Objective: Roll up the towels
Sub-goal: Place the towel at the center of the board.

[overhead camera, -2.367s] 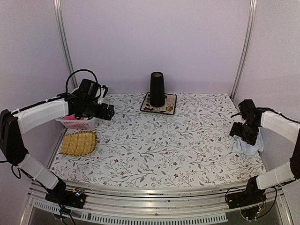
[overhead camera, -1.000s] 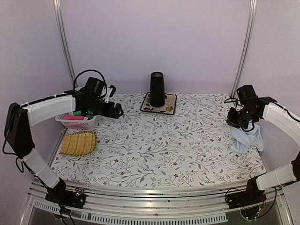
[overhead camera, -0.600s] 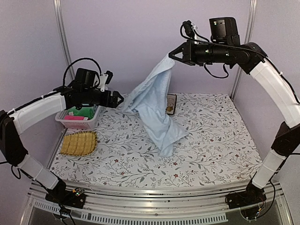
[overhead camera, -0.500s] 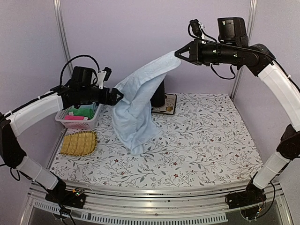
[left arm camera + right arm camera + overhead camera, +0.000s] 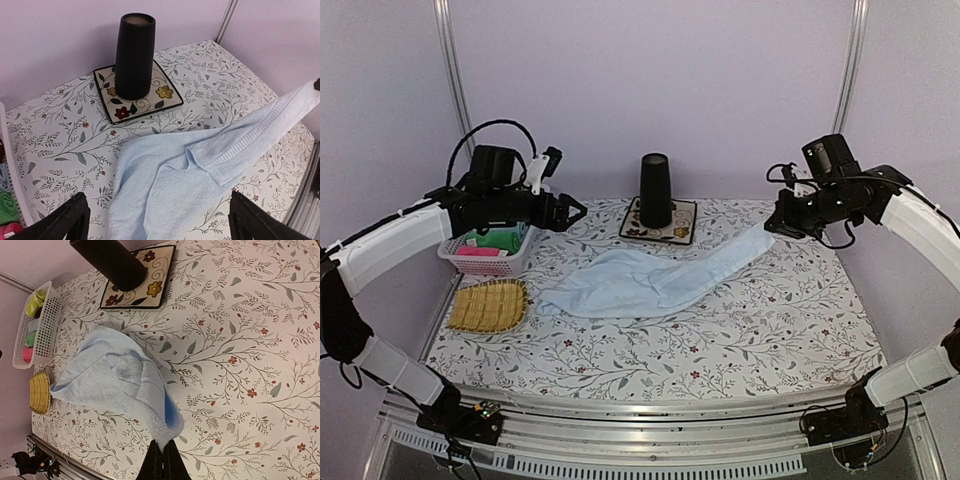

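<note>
- Moved: the light blue towel [image 5: 640, 282], hanging in the air between the arms half a second back, now lies across the middle of the worktop [image 5: 720, 350], rumpled and folded over itself.
- Straw tray [image 5: 490, 305] near left, just beside the towel's left end, not touching.
- Right gripper [image 5: 772, 227] is raised; fingers clenched on the towel's right corner, held well off the surface.
- Left gripper [image 5: 576, 210] hovers behind the towel's left end, fingers released, grasping nothing.
- White basket [image 5: 485, 262] far left holds something green; too small to identify.
- Black cup [image 5: 655, 190] on flowered mat [image 5: 678, 230], far centre, clear of the towel.
- Judgement: towel delivered but not flat; needs spreading, rolling not begun.
</note>
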Motion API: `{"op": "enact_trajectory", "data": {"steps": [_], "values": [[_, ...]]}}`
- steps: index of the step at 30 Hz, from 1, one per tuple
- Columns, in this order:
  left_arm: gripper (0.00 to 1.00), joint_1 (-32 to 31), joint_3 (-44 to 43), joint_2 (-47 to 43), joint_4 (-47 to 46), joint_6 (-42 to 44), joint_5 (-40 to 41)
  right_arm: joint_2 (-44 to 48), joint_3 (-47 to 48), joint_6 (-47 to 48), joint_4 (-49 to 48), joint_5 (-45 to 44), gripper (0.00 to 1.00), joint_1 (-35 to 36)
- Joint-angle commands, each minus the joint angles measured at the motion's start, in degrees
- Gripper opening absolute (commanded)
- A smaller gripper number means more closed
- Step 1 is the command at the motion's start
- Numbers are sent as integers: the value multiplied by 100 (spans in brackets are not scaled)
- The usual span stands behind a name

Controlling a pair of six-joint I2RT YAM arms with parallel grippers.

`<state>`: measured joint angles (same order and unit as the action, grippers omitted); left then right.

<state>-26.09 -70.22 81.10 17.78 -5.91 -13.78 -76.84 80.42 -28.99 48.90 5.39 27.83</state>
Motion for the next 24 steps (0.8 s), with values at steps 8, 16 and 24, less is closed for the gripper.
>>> {"op": "enact_trajectory", "data": {"steps": [8, 16, 24], "values": [[97, 42, -325, 1193, 987, 11, -8, 249, -571, -386, 938, -964, 2, -593], [97, 66, -281, 1494, 1443, -349, 220, -20, -768, -214, 1069, -1571, 4, -997], [97, 68, 222, 1042, 1391, -147, 160, -378, -700, -135, 560, -1065, 44, -1215]]}}
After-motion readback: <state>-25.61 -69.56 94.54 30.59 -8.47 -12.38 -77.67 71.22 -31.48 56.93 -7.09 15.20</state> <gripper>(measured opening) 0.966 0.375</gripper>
